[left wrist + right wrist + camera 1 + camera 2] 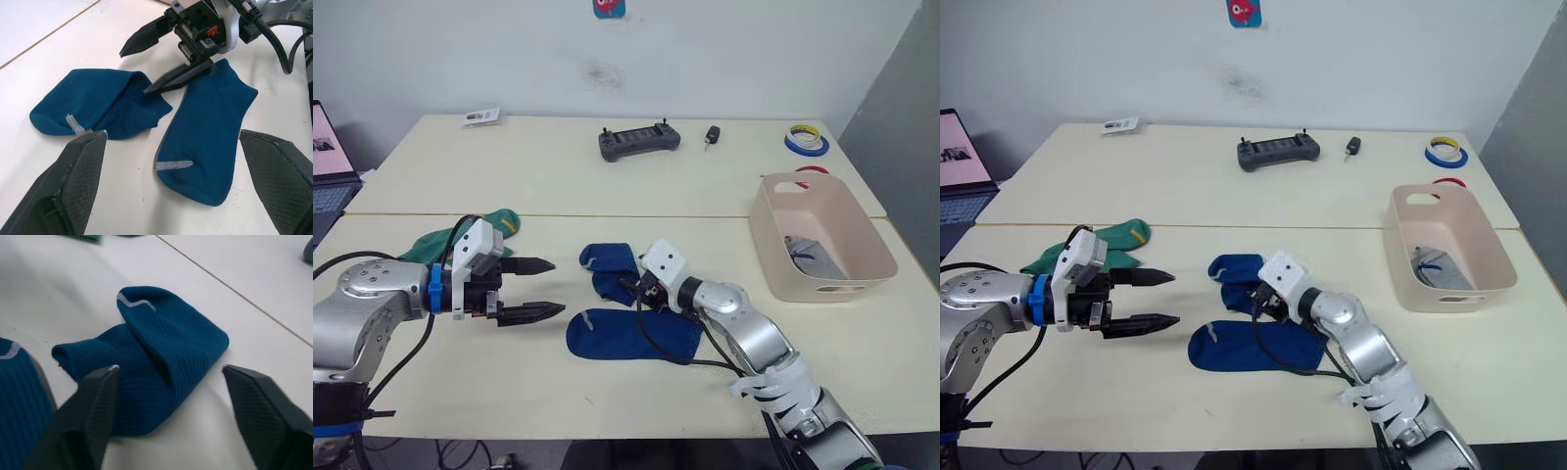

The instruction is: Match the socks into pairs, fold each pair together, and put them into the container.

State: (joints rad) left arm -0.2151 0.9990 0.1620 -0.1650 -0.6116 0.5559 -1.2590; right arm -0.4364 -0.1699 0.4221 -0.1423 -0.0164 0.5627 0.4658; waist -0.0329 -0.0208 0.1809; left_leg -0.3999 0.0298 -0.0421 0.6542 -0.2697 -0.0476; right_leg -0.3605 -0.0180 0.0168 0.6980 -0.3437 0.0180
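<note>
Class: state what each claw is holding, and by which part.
Nothing is held. The left claw is open above the table; the right claw is open beside the crumpled blue sock.

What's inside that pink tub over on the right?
In the pale pink plastic tub, light grey sock fabric with blue trim lies on the floor. Whether it is one sock or two is unclear; the near wall covers part of the floor.

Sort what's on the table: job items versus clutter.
Job items: two blue socks, green socks, grey socks already inside the pink container.

Clutter: controller, key fob, tape rolls, card, laptop.
</note>
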